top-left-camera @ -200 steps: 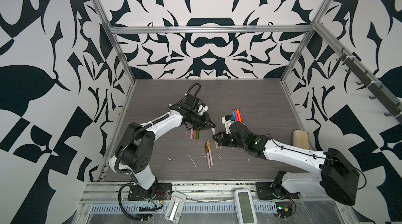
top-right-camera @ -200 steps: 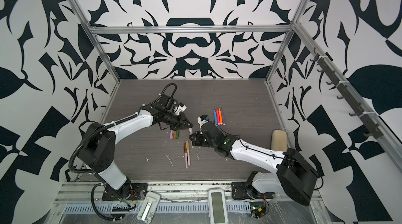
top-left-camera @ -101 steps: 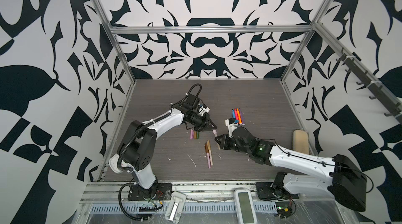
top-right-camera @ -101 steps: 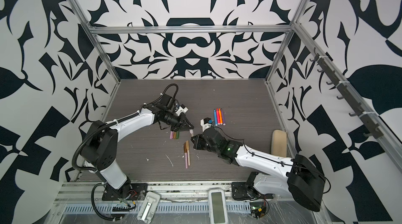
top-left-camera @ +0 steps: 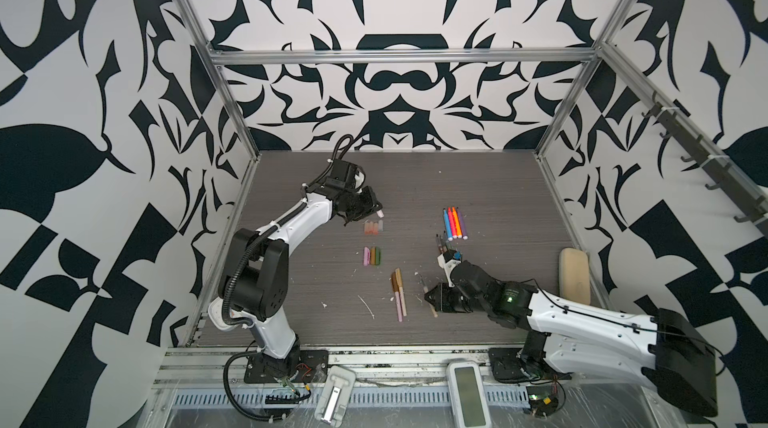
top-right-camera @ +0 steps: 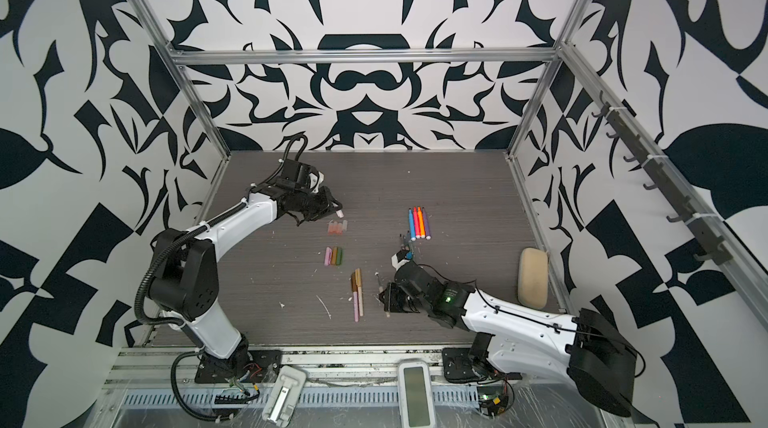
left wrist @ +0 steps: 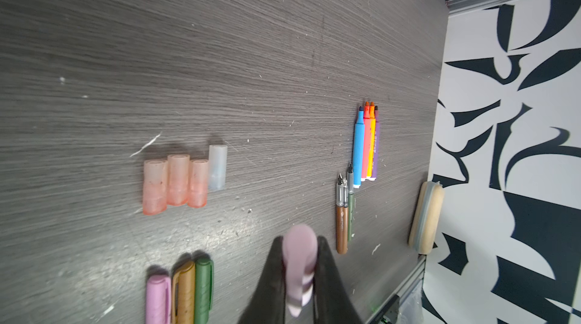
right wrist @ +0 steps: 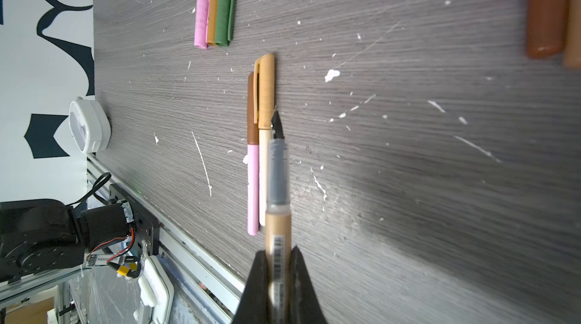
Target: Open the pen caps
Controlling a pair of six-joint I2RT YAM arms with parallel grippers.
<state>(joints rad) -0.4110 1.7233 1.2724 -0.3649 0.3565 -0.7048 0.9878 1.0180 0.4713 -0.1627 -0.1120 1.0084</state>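
A pink cap (left wrist: pixel 299 262) is pinched tight by the left hand (left wrist: pixel 298 240), an uncapped tan pen (right wrist: pixel 277 181) by the right hand (right wrist: pixel 278 251). Probably each should be laid down next.

Table (left wrist: pixel 283 55): dark grey wood-grain laminate, matt, finely scratched, with dull sheen. Loose caps (left wrist: pixel 180 181): frosted translucent plastic. Opaque caps (left wrist: pixel 184 291): pink, brown, green satin plastic. Gripped cap (left wrist: pixel 298 259): smooth lilac plastic. Gripped pen (right wrist: pixel 277 181): matt tan barrel, paper barcode label, smoky clear section. Fingers (right wrist: pixel 255 289): matt black plastic. Frame rail (top-left-camera: pixel 399 57): brushed metal. Arm shells (top-left-camera: pixel 307 220): glossy white plastic.
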